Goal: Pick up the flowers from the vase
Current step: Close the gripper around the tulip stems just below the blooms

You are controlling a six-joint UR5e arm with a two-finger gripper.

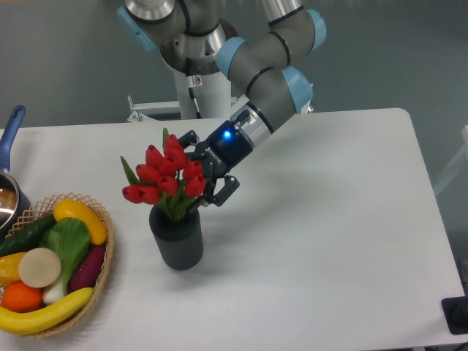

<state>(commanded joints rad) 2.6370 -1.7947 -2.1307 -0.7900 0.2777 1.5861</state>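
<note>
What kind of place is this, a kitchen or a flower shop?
Probably neither: it looks like a robot test lab. A robot arm is mounted at a plain white table set with props: flowers in a vase and a basket of fruit.

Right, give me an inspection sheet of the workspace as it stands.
Surface: white table, no spills seen.
Job's things: red flowers standing in the dark vase, not lifted out.
Clutter: wicker basket of fruit and vegetables at the left; pot with a blue handle at the left edge.
Gripper: gripper at the right side of the flowers, fingers spread; contact cannot be told.
Cables: a black cable by the robot arm at the top.
Surroundings: grey wall; dark object at the bottom right corner.
</note>
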